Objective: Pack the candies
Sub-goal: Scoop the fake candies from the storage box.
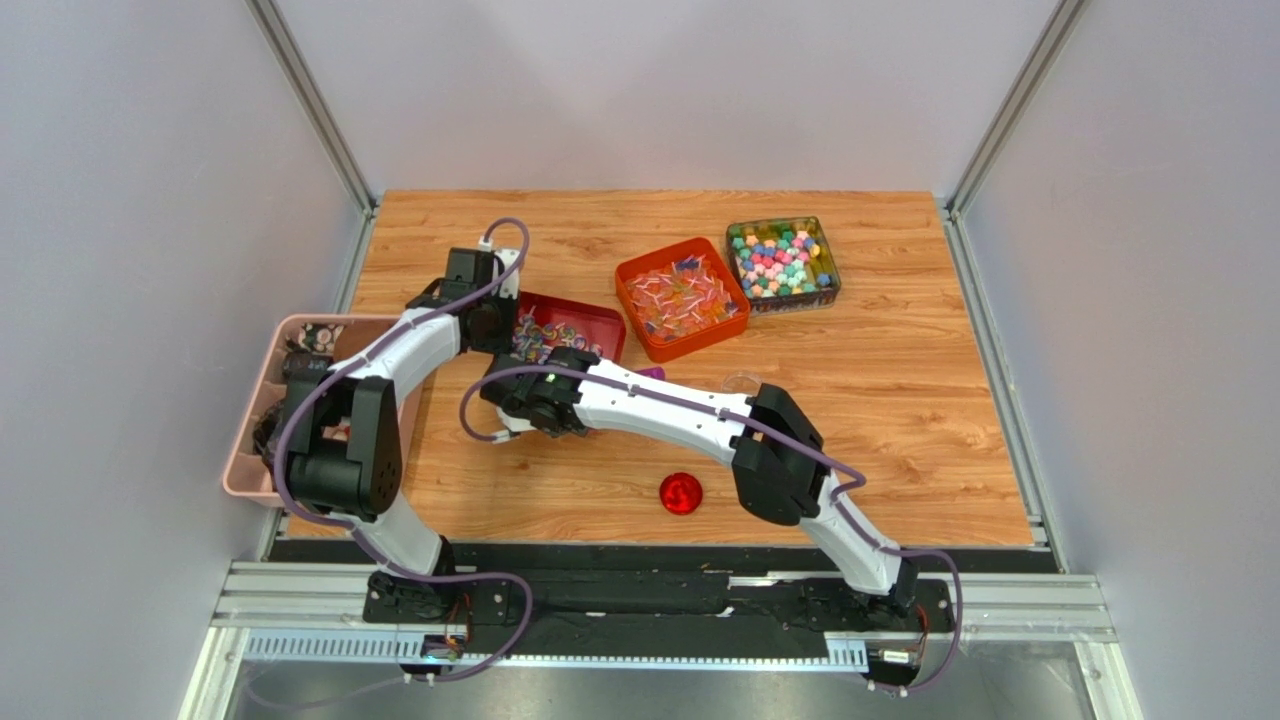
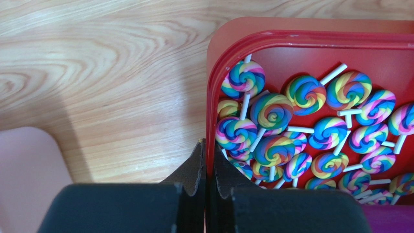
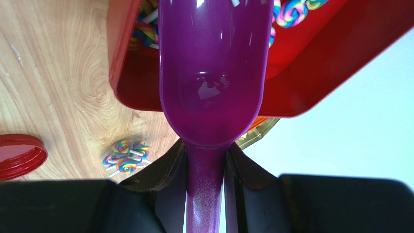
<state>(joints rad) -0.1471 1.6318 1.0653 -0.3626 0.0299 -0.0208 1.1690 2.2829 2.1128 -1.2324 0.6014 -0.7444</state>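
While purple scoop (image 3: 214,73) half hides red tray (image 3: 311,73), lollipops (image 3: 290,12) cut off

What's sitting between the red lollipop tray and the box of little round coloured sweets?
An orange tray holding sweets sits between the red lollipop tray and the box. The top view shows it.

The top camera is looking down from behind, while wrist cameras are peering closely past the left pincer (image 2: 207,153) and right pincer (image 3: 206,148) at the shared red tray (image 2: 214,73) ahead.
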